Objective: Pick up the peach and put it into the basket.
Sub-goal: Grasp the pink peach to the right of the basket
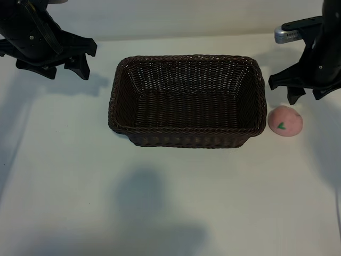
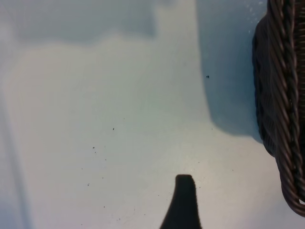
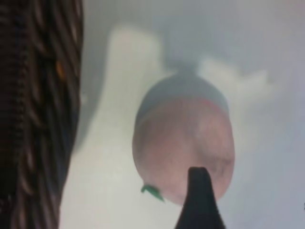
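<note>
**Ana:** While the right pincer (image 1: 302, 92) hung spread above the worktop (image 1: 64, 176), where did the peach (image 1: 285, 121) sit?

**Ben:** Just beside the basket (image 1: 187, 101), off its right short end, near the front corner and apart from the wicker. The right pincer stood behind the peach, toward the far edge of the worktop and slightly further out from the basket, holding nothing.

**Ana:** Did the fruit have a long axis to line up with?

**Ben:** Hardly; it looked nearly round. I judged the move turned on bringing the pincer forward and down over it.

**Ana:** And the left pincer (image 1: 66, 60)?

**Ben:** Spread too, empty, beyond the basket's far left corner, so the right arm was much nearer.

**Ana:** What did the wrist cameras add?

**Ben:** The right wrist view showed the peach (image 3: 183, 150) close under one fingertip (image 3: 199, 200), green leaf mark visible, basket wall (image 3: 38, 114) alongside. The left wrist view showed only bare worktop (image 2: 105, 119) and basket rim (image 2: 283, 105), no peach.
</note>
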